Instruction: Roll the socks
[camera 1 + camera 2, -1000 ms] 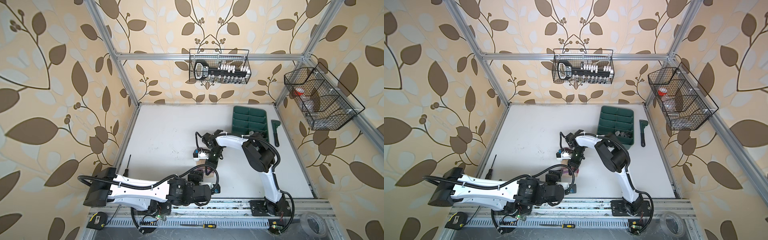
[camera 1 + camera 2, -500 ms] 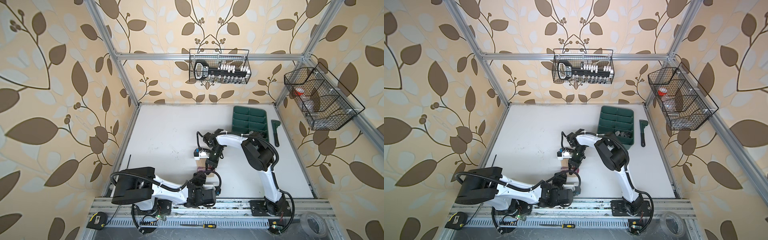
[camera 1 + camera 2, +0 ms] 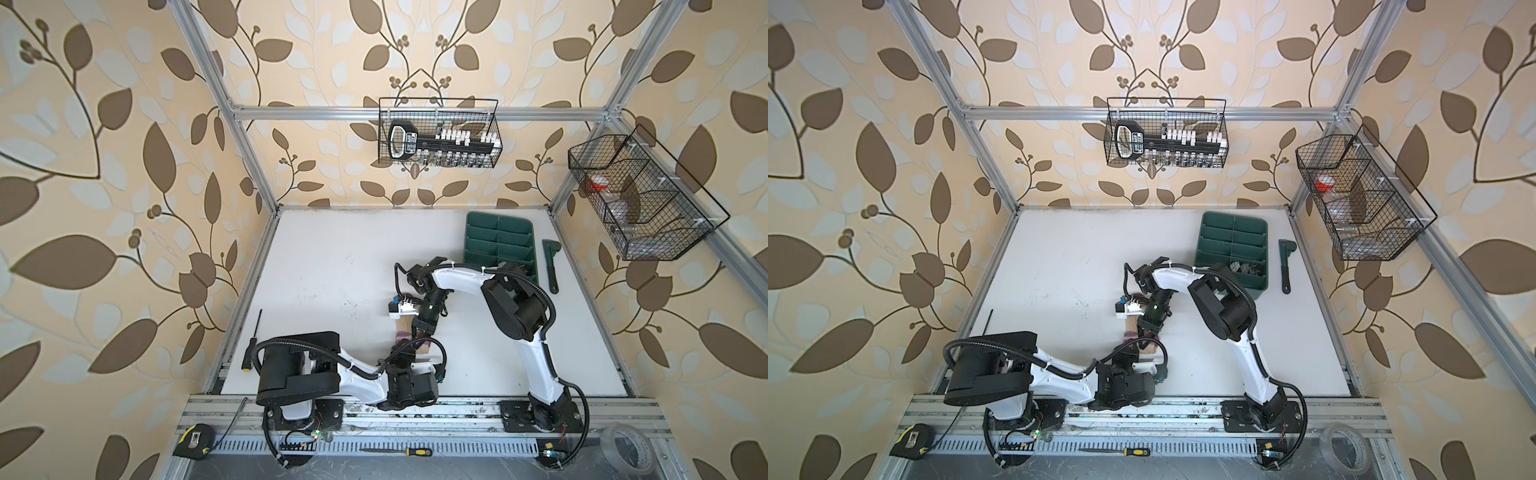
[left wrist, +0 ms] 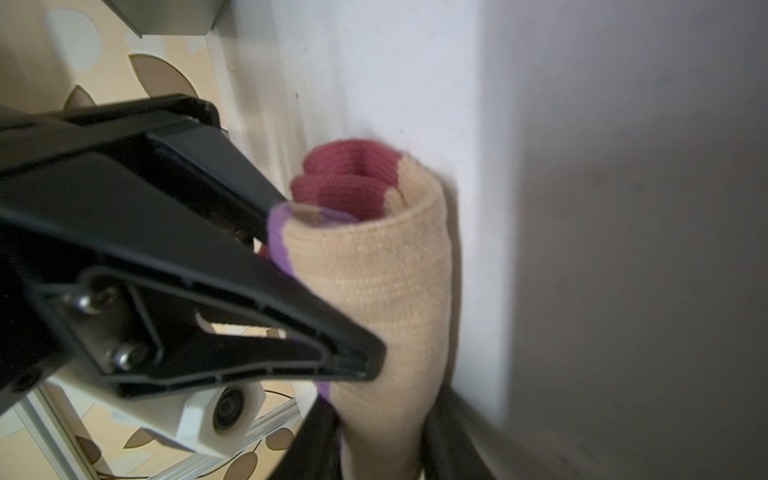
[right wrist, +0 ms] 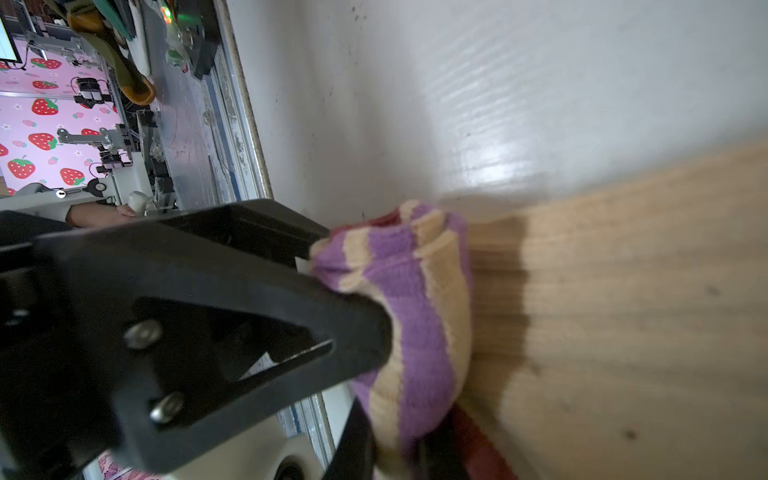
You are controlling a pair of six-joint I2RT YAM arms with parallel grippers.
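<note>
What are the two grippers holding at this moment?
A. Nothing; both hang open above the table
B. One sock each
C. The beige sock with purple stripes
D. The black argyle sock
C: in the wrist views, the left gripper pinches the rolled part of the beige sock, and the right gripper is closed on its purple-striped part.

Two grippers, left gripper (image 4: 326, 293) and right gripper (image 5: 353, 286); one beige sock (image 4: 374, 270) between them; beyond the right gripper, one green tray (image 3: 498, 217), one dark tool (image 3: 551, 266).
</note>
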